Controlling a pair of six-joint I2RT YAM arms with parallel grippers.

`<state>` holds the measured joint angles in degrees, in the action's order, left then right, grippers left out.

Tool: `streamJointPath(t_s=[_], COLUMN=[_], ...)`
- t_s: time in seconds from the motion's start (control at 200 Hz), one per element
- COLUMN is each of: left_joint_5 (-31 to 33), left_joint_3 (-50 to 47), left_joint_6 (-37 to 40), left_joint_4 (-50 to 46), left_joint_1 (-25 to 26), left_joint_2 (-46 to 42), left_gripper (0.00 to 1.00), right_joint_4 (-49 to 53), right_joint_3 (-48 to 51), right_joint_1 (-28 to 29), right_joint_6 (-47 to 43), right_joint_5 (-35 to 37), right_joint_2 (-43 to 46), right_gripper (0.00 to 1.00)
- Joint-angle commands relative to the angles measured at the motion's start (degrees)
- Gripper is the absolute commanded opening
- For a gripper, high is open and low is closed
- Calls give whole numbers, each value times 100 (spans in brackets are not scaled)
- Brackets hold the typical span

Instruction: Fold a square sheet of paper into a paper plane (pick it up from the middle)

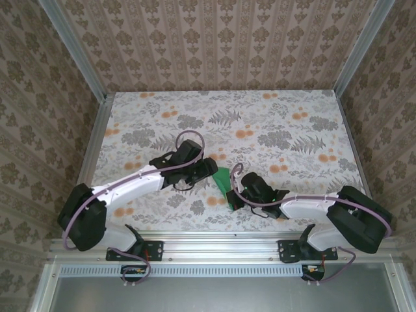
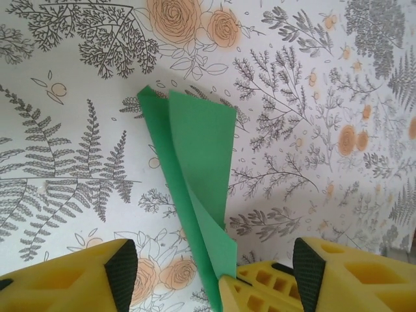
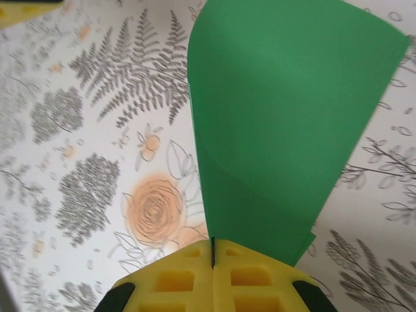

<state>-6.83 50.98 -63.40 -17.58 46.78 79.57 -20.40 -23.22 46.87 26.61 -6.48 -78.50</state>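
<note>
From above, the thin bright-green folded sheet of paper (image 1: 224, 184) sits low in the middle of the frame on the flowery table (image 1: 292, 123), between the left gripper (image 1: 211, 170) and the right gripper (image 1: 238, 193). In the left wrist view the left gripper's yellow fingers (image 2: 120, 276) stand wide apart at the bottom corners, not touching the paper between them. In the right wrist view the right gripper is pinched shut on the paper's bottom tip. With such a small hold, the paper could slip out or flop open

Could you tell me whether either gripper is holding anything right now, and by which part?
The right gripper is shut on the folded green sheet of paper, pinching its narrow end. The left gripper stands open, holding nothing.
</note>
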Motion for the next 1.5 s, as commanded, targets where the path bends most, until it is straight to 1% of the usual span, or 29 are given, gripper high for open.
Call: streamJointPath(t_s=[0.0, 0.095, 0.19, 0.28, 0.465, 0.53, 0.595, 0.635, 0.695, 0.725, 0.765, 0.815, 0.88, 0.97, 1.08, 1.14, 1.295, 1.38, 1.495], left_joint_5=[78, -55, -215, -265, -325, -304, -249, -199, -153, -159, -191, -254, -345, -369, -291, -218, -235, -243, -266], left_joint_3=[-189, -304, -400, -403, -324, -262, -190, -138, -65, -45, -16, 16, 91, 205, 145, 108, 47, 5, -18], left_joint_6=[254, 266, 273, 293, 272, 294, 309, 327, 319, 298, 256, 223, 203, 194, 115, 82, 1, -71, -167], left_joint_4=[-115, 60, 282, 345, 431, 425, 353, 298, 254, 275, 346, 463, 570, 559, 525, 446, 326, 249, 192], left_joint_1=[-12, -9, 21, 48, 71, 84, 84, 81, 69, 57, 49, 39, 36, 39, 32, 19, 15, 24, 39], left_joint_2=[-88, -42, 51, 166, 381, 426, 473, 515, 601, 668, 743, 854, 1009, 1204, 1211, 1189, 1200, 1248, 1282], left_gripper=[63, 56, 51, 48, 47, 50, 57, 59, 64, 66, 68, 72, 74, 77, 78, 82, 80, 77, 70], right_joint_4=[-735, -1315, -1793, -1987, -2257, -2121, -1973, -1830, -1484, -1261, -962, -636, -199, 97, 414, 622, 583, 439, 356], right_joint_3=[121, 228, 320, 402, 604, 593, 615, 622, 626, 598, 545, 476, 354, 277, 172, 105, 90, 142, 134], right_joint_1=[-185, -364, -472, -520, -565, -562, -556, -541, -483, -433, -391, -338, -253, -107, 87, 255, 543, 718, 792], right_joint_6=[686, 1069, 1367, 1525, 1573, 1334, 1013, 767, 319, 70, -251, -596, -1032, -1464, -1872, -2146, -2418, -2610, -2652], right_joint_5=[-876, -1118, -1228, -1145, -1066, -1086, -1138, -1146, -1073, -996, -926, -814, -738, -623, -406, -200, 299, 543, 700], right_joint_2=[-398, -747, -1006, -1082, -866, -721, -557, -413, -181, -157, 96, 183, 258, 315, 327, 305, 236, 195, 145], right_gripper=[0, 0, 0, 0, 0, 0, 0, 0, 0, 0, 0, 0, 0, 0, 2, 2, 3, 3, 2])
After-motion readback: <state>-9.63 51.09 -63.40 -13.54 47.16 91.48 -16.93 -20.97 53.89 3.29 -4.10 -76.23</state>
